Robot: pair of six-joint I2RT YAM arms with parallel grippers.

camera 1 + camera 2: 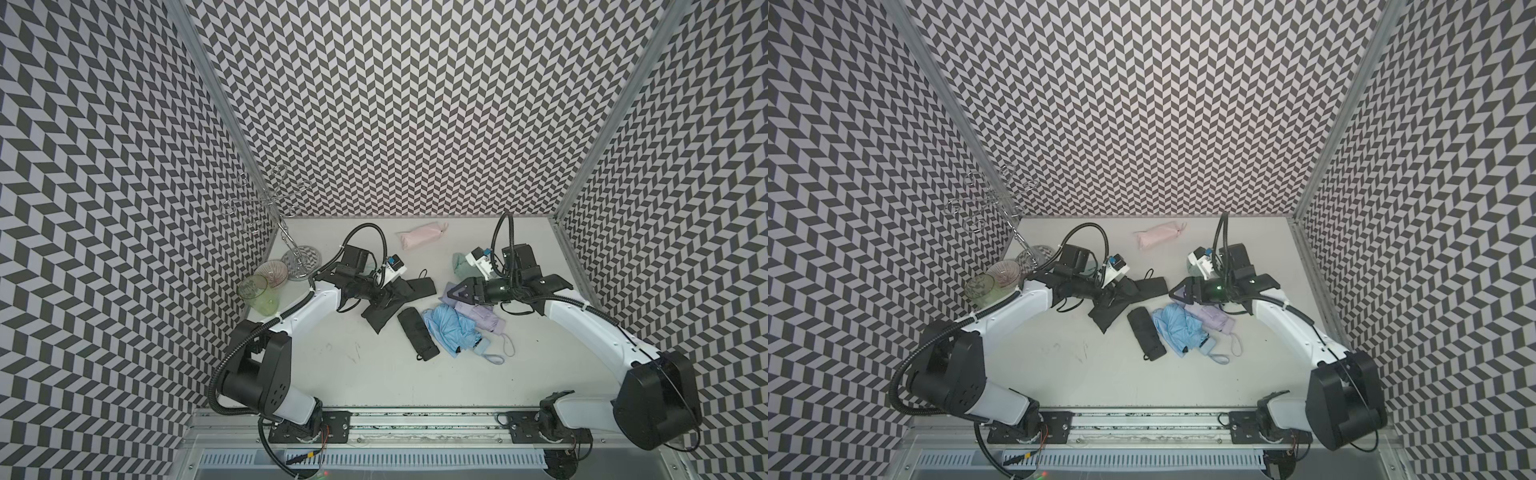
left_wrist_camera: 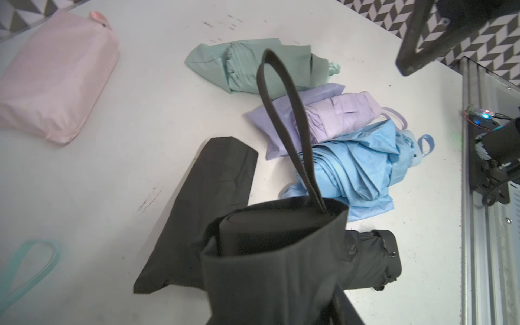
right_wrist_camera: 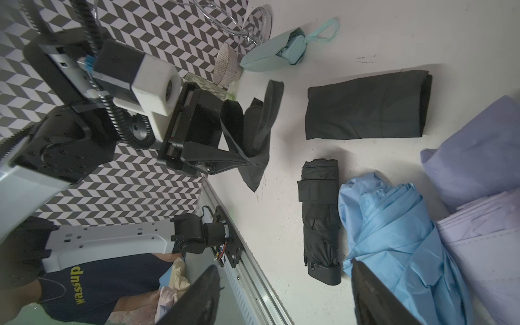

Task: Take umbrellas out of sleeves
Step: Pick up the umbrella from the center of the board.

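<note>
A dark shirt [image 3: 98, 281] past the desk's near edge reads "wassup" in yellow; only the right wrist view shows it. The left gripper [image 3: 247, 135] clamps a black sleeved umbrella [image 2: 270, 253] near the desk's middle, its wrist loop [image 2: 281, 126] poking out. The right gripper [image 3: 284, 267] stands open and empty near the lavender umbrella [image 1: 478, 309] and the rumpled light blue umbrella [image 1: 451, 328]. A bare black umbrella [image 1: 417, 332] lies beside them. The pink umbrella [image 1: 422, 235] sits by the far edge. The right wrist view also shows a mint umbrella [image 3: 281, 50], which the left arm almost hides in both top views.
</note>
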